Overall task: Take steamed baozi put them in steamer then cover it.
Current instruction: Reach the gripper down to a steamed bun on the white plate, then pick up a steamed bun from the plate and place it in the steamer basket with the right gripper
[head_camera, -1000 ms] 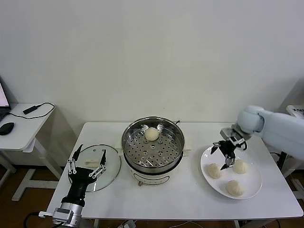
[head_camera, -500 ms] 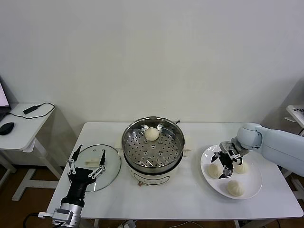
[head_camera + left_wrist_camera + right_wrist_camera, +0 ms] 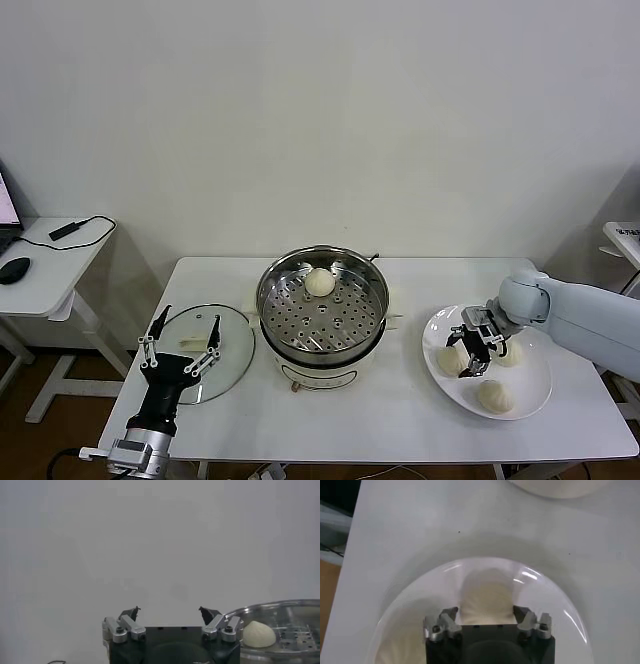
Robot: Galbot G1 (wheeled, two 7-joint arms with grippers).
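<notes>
From left to right I see: my left gripper (image 3: pixel 181 344) resting released above the glass cover (image 3: pixel 203 352) on the table; the steamer (image 3: pixel 322 305) holding one baozi (image 3: pixel 319 282); and my right gripper (image 3: pixel 473 347), fingers spread, straddling a second baozi (image 3: pixel 487 597) on the white plate (image 3: pixel 529 391) among three.

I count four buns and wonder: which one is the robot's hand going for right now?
The bun at the plate's edge nearest the steamer. The right gripper's open fingers sit right beside it; the plate's other two lie farther off, and one is already in the steamer.
</notes>
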